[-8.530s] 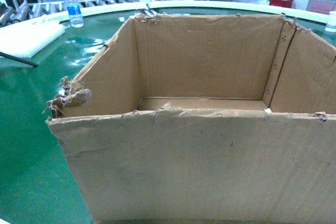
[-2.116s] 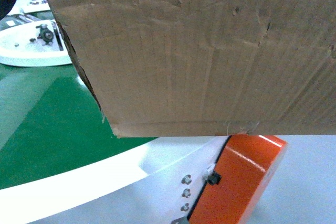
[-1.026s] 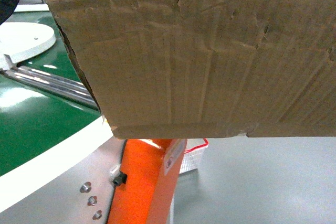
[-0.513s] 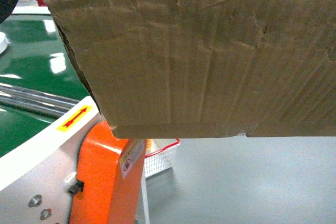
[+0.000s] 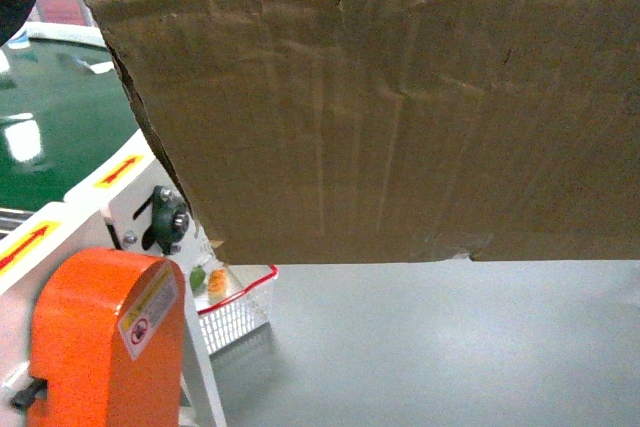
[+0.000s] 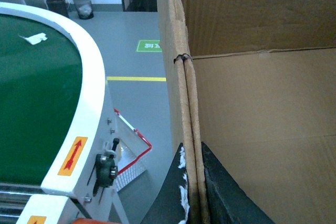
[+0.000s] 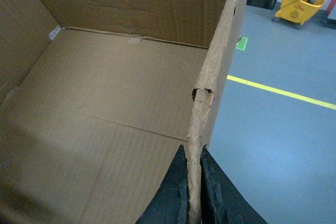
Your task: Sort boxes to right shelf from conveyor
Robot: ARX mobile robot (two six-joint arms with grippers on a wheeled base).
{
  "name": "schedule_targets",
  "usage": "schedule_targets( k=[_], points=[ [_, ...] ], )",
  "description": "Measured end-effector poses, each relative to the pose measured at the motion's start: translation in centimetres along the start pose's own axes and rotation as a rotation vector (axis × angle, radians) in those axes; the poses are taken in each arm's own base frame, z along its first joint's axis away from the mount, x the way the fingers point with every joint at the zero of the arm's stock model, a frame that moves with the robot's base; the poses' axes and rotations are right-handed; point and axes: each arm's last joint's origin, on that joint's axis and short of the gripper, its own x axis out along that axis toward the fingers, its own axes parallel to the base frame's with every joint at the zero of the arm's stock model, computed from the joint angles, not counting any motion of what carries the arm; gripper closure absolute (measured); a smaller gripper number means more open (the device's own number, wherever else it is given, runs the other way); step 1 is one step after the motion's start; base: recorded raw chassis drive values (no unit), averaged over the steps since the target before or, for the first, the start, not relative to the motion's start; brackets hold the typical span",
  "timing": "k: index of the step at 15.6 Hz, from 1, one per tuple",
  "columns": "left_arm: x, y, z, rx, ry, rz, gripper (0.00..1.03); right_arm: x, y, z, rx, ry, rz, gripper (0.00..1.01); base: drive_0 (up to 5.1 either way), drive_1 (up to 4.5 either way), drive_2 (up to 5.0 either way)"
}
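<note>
The cardboard box (image 5: pixel 400 107) hangs in the air, carried by both arms, its bottom edge clear of everything and over grey floor (image 5: pixel 450 347), just beside the curved white rim of the conveyor (image 6: pixel 37 103). Across the last two seconds the head view has swung: the green belt, which filled the lower left, has slid off toward the left edge, and the orange housing (image 5: pixel 95 337) and a wire basket (image 5: pixel 235 302) have shifted left beneath the box. The box itself sits the same in the view. I judge the base is turning away from the conveyor toward the right shelf, which no view shows yet.

The left gripper (image 6: pixel 191 192) reaches down from above and pinches the left wall's doubled rim, one finger either side, closed on the cardboard. The right gripper (image 7: pixel 193 192) does likewise on the right wall, just below a ragged hole in the rim. Both wrists look down along their walls into the empty box.
</note>
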Motion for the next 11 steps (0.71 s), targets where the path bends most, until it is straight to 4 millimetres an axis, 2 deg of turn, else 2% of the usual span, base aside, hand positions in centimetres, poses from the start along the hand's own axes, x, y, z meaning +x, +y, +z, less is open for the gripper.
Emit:
schedule_targets(
  k=[11],
  points=[
    [0.00, 0.00, 0.01, 0.000, 0.000, 0.000, 1.01, 0.00, 0.00, 0.00, 0.000, 0.000, 0.000, 0.99, -1.5, -1.49, -1.5]
  ],
)
